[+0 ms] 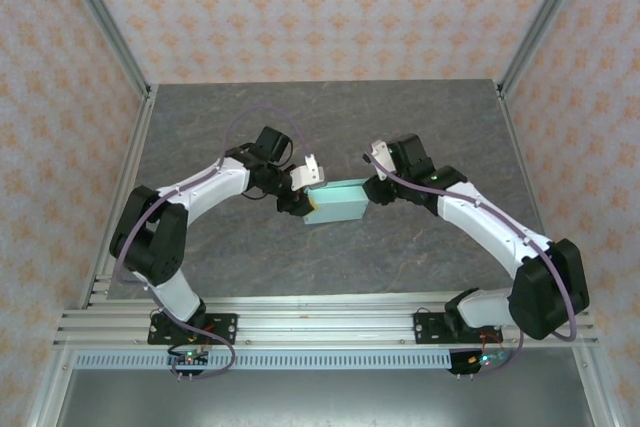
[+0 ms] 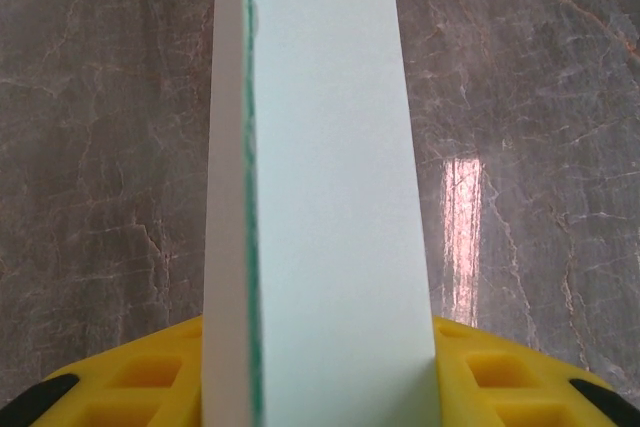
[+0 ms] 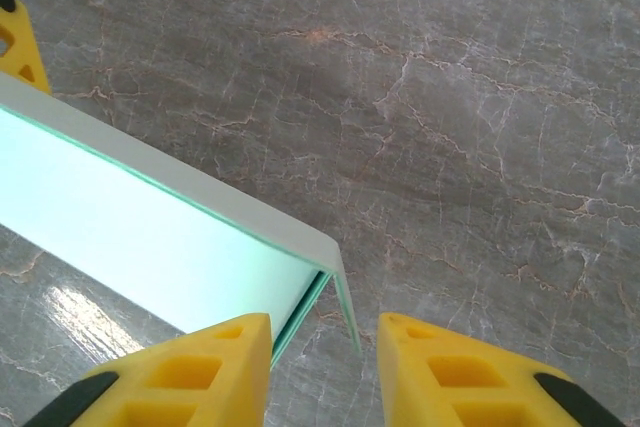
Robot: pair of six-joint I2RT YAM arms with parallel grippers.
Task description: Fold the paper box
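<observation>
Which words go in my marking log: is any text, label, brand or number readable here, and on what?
No readable text anywhere.
paper box: plain mint card, no print on the faces shown.
table: marbled grey surface, no lettering.
walls: a repeating orange pattern, no words.
small boards at the arm bases: too small to read.

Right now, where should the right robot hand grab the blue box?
Probably the thin right end of the paper box, coming from the right along its length. It lies sideways between the arms, the left gripper clamps its left end, and the right gripper has its open fingers astride that right end.
</observation>
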